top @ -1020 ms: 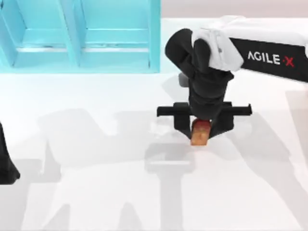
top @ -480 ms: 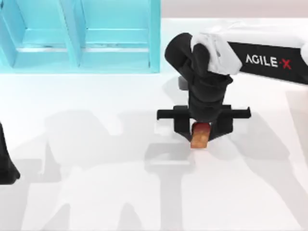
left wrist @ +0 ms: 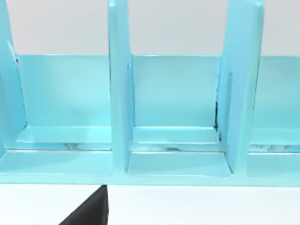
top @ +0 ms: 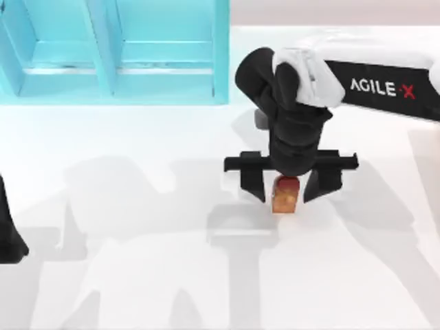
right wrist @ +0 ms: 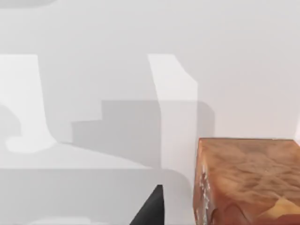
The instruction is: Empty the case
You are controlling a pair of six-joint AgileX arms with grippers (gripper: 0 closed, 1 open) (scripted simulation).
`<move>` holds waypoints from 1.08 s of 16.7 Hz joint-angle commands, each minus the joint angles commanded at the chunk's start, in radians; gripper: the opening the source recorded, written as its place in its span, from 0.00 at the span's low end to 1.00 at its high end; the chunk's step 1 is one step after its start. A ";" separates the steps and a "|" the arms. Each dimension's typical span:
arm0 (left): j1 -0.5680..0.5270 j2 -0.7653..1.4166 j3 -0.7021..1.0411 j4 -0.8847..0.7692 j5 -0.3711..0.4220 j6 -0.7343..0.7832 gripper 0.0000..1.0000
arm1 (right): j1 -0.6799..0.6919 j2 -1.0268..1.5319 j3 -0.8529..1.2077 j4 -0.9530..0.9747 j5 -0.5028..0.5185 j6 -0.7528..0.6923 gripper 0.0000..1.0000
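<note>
**A:** Right end effector (top: 286, 185) hangs over the middle of the bench (top: 137, 275), a little toward its right edge, and you can see its fingers standing apart, one on each side of the small red-orange carton (top: 285, 195) without touching it.

**B:** So you'd call the carton set down?

**A:** I'd judge so. It stands on the bench with a gap at either flank, and the right wrist view has it resting there (right wrist: 248, 180) with one dark fingertip (right wrist: 152, 208) beside it.

**B:** And the case?

**A:** You'll find the turquoise case (top: 113, 51) at the far left corner of the bench, well apart from the carton. The compartments you can look into, from above and from the left wrist (left wrist: 173, 117), hold nothing.

**B:** How would the carton handle if you had to take it again?

**A:** It looks light and stiff enough, a boxy thing with flat sides, though thin card could dent if you squeeze hard. Take it across the two flat flanks, about mid-height, so it can't tip.

**B:** Left arm?

**A:** Parked at the near left edge (top: 10, 234); I cannot tell how its fingers stand.
</note>
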 joint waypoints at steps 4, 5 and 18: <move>0.000 0.000 0.000 0.000 0.000 0.000 1.00 | 0.000 0.000 0.000 0.000 0.000 0.000 1.00; 0.000 0.000 0.000 0.000 0.000 0.000 1.00 | 0.000 0.000 0.000 0.000 0.000 0.000 1.00; 0.000 0.000 0.000 0.000 0.000 0.000 1.00 | -0.002 -0.037 0.156 -0.198 -0.001 0.000 1.00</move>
